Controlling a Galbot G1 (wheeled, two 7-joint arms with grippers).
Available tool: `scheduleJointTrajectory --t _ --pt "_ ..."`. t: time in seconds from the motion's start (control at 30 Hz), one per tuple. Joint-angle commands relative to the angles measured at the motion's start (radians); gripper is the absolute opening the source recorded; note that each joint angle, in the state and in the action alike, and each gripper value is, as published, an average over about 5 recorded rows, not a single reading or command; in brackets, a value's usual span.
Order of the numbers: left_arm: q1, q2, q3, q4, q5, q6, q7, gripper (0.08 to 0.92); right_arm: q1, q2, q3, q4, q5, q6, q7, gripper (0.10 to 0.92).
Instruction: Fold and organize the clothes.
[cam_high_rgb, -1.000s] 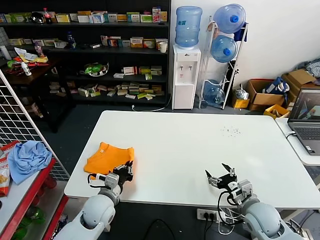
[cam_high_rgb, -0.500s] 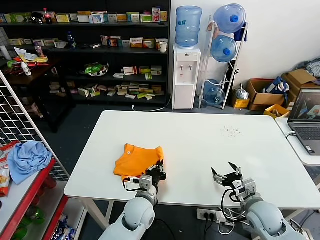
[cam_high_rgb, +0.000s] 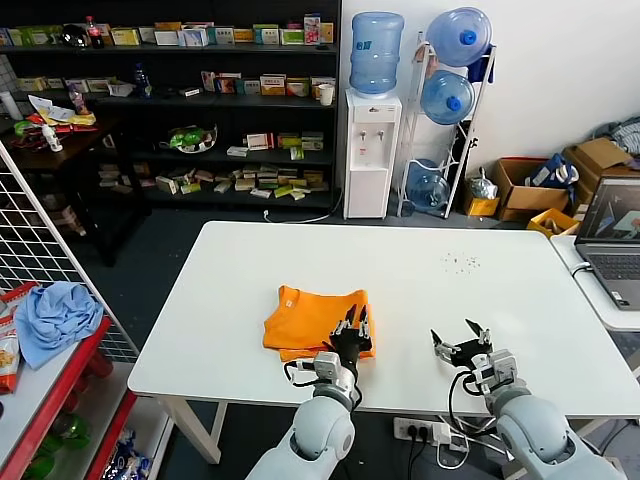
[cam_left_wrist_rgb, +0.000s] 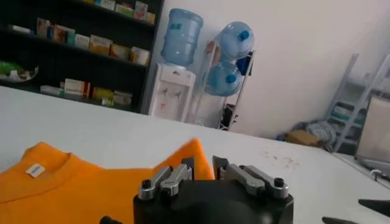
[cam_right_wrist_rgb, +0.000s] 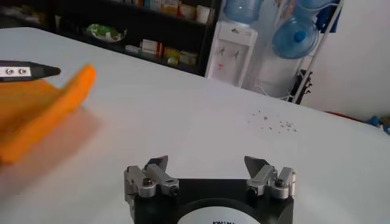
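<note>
Lying folded on the white table (cam_high_rgb: 420, 290) was one orange T-shirt (cam_high_rgb: 305, 320), toward the robot's near edge and a little left of centre, its small white neck label (cam_left_wrist_rgb: 35, 170) facing up. The left gripper (cam_high_rgb: 353, 328) sat at the shirt's near right corner, its two fingers partly open and releasing the orange fabric edge. The right gripper (cam_high_rgb: 461, 340) hovered over bare tabletop to the right, well apart from the shirt, its two fingers spread wide with nothing between them. Off the table, one light blue cloth (cam_high_rgb: 55, 315) lay bunched on a red shelf at the far left. Behind the table stood one white water dispenser (cam_high_rgb: 371, 150), with four blue water bottles counted on and beside it.
</note>
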Motion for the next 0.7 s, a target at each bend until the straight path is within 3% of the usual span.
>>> scheduleJointTrajectory --t 0.03,0.17,0.37,0.53,0.7 --pt "0.081 0.147 -0.081 -0.063 0.03 -0.233 0.064 0.428 -0.019 0.042 0.006 -0.003 -0.177 0.034 -0.042 0.823" --pt "0.141 0.279 -0.162 -0.093 0.059 -0.255 0.085 0.532 -0.015 0.086 0.034 -0.005 -0.188 0.06 -0.055 0.823" --pt "0.218 0.43 -0.271 -0.151 0.092 -0.249 0.143 0.714 -0.03 0.153 0.067 -0.006 -0.338 0.12 -0.107 0.823" --pt "0.285 0.478 -0.339 -0.171 0.124 -0.261 0.146 0.813 -0.036 0.186 0.099 0.009 -0.339 0.15 -0.116 0.823" --pt "0.329 0.479 -0.392 -0.16 0.178 -0.263 0.144 0.822 -0.043 0.196 0.148 0.008 -0.306 0.182 -0.134 0.823"
